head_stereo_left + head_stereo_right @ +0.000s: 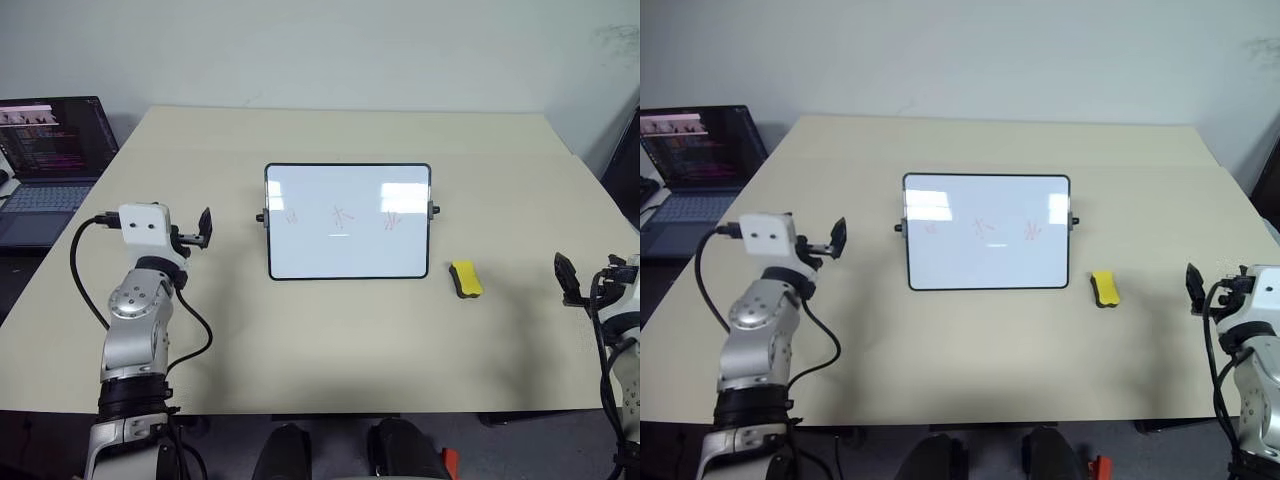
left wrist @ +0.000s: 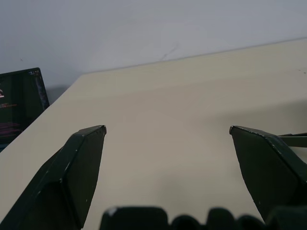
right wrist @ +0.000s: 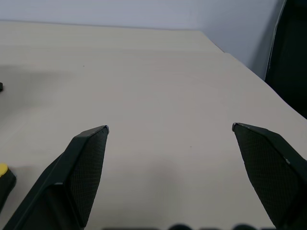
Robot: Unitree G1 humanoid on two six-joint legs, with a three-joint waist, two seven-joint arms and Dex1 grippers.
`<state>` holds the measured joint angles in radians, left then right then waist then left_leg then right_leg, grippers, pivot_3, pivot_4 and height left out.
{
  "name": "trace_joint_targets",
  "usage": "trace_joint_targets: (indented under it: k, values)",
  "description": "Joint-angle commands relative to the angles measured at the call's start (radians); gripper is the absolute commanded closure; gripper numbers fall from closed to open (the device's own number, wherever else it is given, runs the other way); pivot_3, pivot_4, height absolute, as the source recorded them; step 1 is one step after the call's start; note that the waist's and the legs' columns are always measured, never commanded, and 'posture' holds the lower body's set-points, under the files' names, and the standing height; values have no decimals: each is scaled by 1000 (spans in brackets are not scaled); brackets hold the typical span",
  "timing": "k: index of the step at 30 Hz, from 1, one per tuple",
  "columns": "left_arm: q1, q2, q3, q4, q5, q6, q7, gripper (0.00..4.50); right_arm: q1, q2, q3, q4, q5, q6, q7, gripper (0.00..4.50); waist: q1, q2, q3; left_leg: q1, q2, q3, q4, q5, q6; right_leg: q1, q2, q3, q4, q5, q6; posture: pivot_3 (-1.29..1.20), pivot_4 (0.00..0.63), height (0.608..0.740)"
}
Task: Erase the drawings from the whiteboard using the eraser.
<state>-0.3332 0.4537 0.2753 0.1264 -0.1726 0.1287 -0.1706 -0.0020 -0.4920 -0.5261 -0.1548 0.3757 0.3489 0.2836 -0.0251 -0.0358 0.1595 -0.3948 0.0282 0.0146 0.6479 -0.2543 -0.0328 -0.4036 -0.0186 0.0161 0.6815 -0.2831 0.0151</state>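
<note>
The whiteboard (image 1: 349,258) stands in the middle of the table, black-framed with a knob on each short side. The drawings (image 1: 341,215), three small red scribbles, run in a row across its upper half. The eraser (image 1: 466,278), a yellow block with a dark underside, rests on the table just right of the board's lower corner, and its corner shows in the right wrist view (image 3: 3,170). My left gripper (image 2: 168,129) hovers open and empty left of the board, one finger (image 1: 205,226) toward it. My right gripper (image 3: 170,128) is open and empty, well right of the eraser.
An open laptop (image 1: 50,150) sits on a separate surface at the far left. The beige table (image 1: 350,350) has bare room all round the board. A dark chair (image 1: 627,160) stands past the table's right edge.
</note>
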Motion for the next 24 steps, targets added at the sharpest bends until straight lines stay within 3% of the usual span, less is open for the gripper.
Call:
trace_joint_targets:
  k: [1,5,9,17,21,24]
  values:
    - [-11,-15,10,-26,2,-21,10,0,-40,-30,-18,16,12,-4,10,25,0,0,0,0,0,0,0,0,0,0,0,0,0,0,0,0,150,740]
    - [-29,-37,35,-11,-25,-33,20,0,-32,-25,-24,-24,12,5,-1,25,1,0,0,0,0,-1,-1,0,0,0,0,-1,0,0,0,0,150,740]
    - [-58,6,25,36,-27,-77,-62,0,-15,-62,-46,-86,38,48,21,25,1,0,0,-1,0,0,0,0,0,0,0,0,0,0,0,0,150,740]
    - [-28,145,24,-83,-252,33,-453,0,-57,-29,54,-183,97,112,29,25,-6,0,0,0,1,0,0,0,0,0,1,0,0,0,0,0,150,740]
    - [12,268,-85,-223,-350,220,-687,0,-75,-19,105,-230,114,173,21,25,-5,1,1,1,1,0,-1,0,0,0,1,0,0,0,0,0,150,740]
    - [-1,325,-156,-221,-321,224,-800,0,-11,-3,105,-320,156,245,7,25,7,2,1,-1,0,-1,-1,0,0,0,3,-1,-1,0,0,0,150,740]
